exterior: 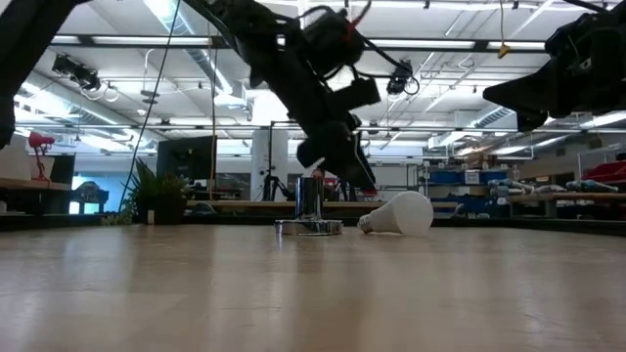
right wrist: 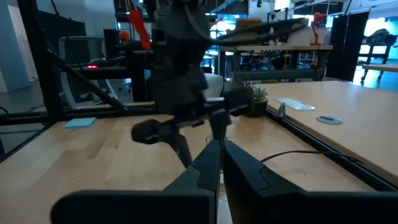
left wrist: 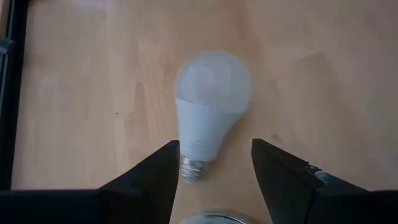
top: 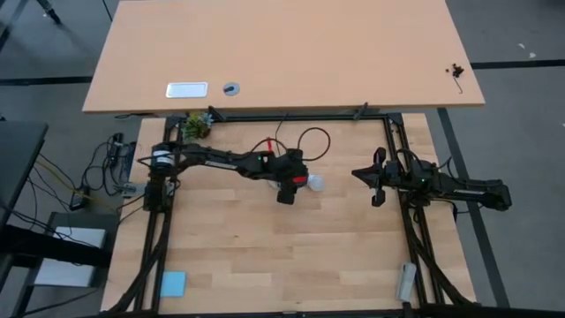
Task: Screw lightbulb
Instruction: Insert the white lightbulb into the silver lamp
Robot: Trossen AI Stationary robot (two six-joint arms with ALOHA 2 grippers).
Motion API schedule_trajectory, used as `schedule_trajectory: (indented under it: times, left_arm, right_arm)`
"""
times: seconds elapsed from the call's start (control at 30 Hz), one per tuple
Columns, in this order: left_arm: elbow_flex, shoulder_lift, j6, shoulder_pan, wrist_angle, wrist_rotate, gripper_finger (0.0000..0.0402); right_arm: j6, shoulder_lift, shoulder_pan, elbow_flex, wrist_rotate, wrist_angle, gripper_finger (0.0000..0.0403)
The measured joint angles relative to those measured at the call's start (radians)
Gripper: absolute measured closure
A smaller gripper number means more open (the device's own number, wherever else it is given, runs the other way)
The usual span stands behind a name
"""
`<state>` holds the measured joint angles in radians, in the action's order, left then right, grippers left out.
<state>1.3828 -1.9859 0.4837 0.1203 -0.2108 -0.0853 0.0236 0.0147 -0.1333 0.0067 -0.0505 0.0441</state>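
Lightbulb (left wrist: 210,112) lies on its side on the wooden table (top: 265,256), centre of the high view, just right of the left gripper (top: 288,189). In the low view it rests right of centre, screw end pointing left, just beside the silver socket (exterior: 309,221). Left gripper jaws are partly open and grasping nothing; in the left wrist view the bulb's metal base sits between the two fingertips (left wrist: 163,163), not visibly pinched. Right gripper (right wrist: 221,152) waits at the right of the high view, jaws clenched, empty.

We judge the bulb light, smooth, slippery and breakable, and round enough to roll. We'd take it across the white neck just above the threads, gently, keeping the threads free.

No brand, label or readable writing shows on bulb or socket.
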Motion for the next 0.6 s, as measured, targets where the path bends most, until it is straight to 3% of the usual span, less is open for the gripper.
schedule_trajectory:
  times: [0.3, 0.6]
  left_arm:
    - [0.167, -0.140, 0.099, 0.054, -0.124, 0.049, 0.0192]
    - [0.186, -0.166, 0.135, 0.063, -0.123, 0.157, 0.0192]
  right_arm:
    - [0.000, 0.000, 0.000, 0.000, 0.000, 0.009, 0.0376]
    - [0.000, 0.000, 0.000, 0.000, 0.000, 0.015, 0.0376]
